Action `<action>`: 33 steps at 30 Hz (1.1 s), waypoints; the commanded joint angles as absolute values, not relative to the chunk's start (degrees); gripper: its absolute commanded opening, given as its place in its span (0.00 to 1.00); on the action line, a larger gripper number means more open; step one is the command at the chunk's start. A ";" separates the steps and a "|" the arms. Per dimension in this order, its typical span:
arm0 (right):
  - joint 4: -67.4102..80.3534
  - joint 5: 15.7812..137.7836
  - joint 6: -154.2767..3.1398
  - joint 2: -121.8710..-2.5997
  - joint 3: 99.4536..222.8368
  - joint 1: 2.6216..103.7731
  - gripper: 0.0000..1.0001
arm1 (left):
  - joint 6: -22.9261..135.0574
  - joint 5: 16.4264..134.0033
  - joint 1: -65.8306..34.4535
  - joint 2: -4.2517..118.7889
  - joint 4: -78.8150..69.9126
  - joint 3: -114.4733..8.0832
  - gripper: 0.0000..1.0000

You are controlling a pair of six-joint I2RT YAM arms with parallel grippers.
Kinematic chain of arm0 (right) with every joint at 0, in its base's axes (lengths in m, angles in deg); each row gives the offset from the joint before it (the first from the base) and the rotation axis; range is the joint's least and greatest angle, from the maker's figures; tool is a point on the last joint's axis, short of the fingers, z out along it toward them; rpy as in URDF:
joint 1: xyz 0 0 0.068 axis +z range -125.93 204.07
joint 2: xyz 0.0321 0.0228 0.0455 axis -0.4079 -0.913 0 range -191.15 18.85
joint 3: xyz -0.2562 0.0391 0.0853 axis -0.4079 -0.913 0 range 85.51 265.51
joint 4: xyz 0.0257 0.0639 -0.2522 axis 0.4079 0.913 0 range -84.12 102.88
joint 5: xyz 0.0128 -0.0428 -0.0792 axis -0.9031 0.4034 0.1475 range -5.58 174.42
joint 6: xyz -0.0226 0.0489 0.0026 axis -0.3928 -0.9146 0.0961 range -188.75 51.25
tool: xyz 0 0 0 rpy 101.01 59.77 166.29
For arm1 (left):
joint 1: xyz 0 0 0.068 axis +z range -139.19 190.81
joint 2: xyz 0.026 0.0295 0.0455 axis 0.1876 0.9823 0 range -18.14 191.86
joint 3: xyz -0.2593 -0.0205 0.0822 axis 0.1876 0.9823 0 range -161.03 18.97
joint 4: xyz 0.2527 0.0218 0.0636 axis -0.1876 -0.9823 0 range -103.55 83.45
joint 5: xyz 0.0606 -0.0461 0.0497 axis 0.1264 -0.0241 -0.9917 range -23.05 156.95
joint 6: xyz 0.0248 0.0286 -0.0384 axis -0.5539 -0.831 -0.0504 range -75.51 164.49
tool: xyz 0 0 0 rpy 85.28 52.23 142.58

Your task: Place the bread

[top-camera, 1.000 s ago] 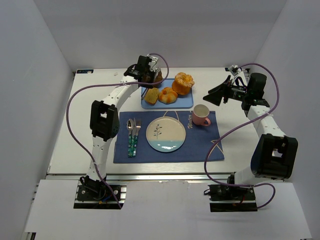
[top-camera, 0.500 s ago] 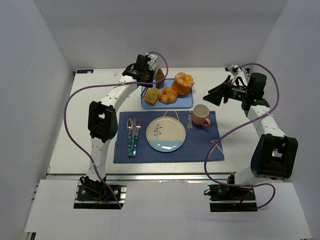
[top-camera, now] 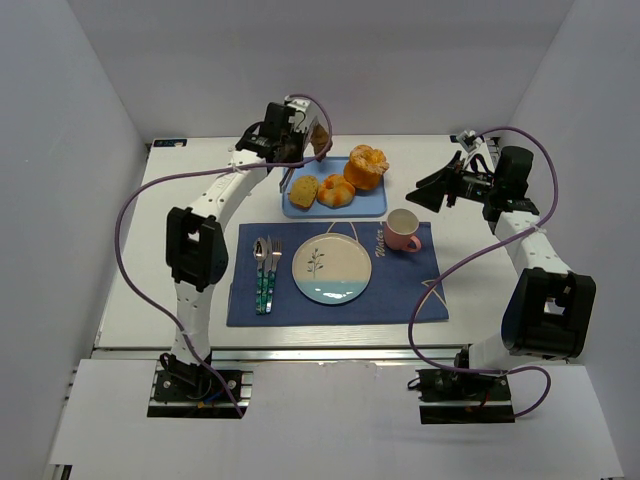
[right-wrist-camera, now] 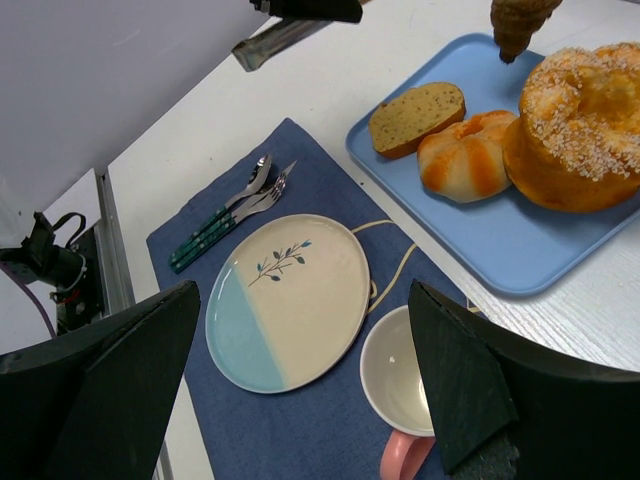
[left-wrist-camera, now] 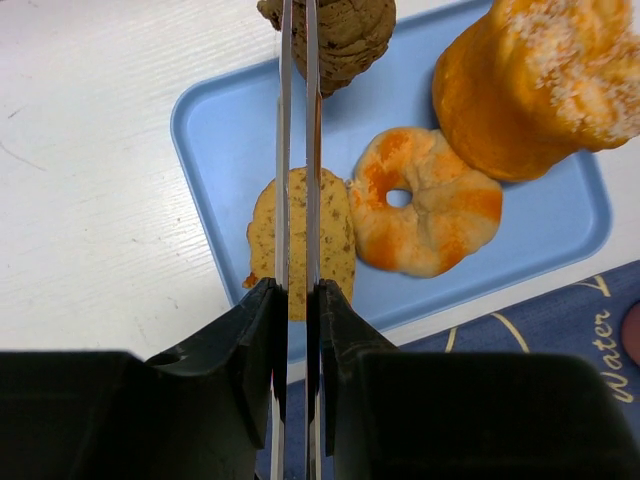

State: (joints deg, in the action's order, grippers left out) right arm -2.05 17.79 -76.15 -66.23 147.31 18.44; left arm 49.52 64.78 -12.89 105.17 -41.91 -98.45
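**Top, left-wrist and right-wrist views.** The left gripper (left-wrist-camera: 296,18) was closed on metal tongs, which pinched the bread (left-wrist-camera: 345,35) at their tips. The dark, lumpy pastry hung with its pointed end down over the far left corner of the blue tray (left-wrist-camera: 215,130), apart from the other baked items. On the tray lay three things: a pale cake slice (left-wrist-camera: 338,235), a ring-shaped bun (left-wrist-camera: 450,220) touching the slice, and a large sugared orange bun (left-wrist-camera: 540,80) just beside the ring. The right gripper (right-wrist-camera: 305,300) hovered at the right of the table with its fingers spread wide, holding nothing. Nearer the arms lay a dark blue placemat (top-camera: 400,285). It carried a plate (top-camera: 331,267), a pink cup (top-camera: 402,230), and a spoon and fork (top-camera: 265,270).
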 commanded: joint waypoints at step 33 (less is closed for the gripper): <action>-2.30 16.48 -74.12 -62.72 145.45 18.27 0.89 | 53.71 77.32 -12.66 64.22 -34.68 -62.59 0.00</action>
State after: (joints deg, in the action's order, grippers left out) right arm -1.63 17.79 -75.56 -64.88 145.58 18.46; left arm 53.15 74.72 -12.85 66.46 -35.68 -63.68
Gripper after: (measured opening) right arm 0.894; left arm 0.299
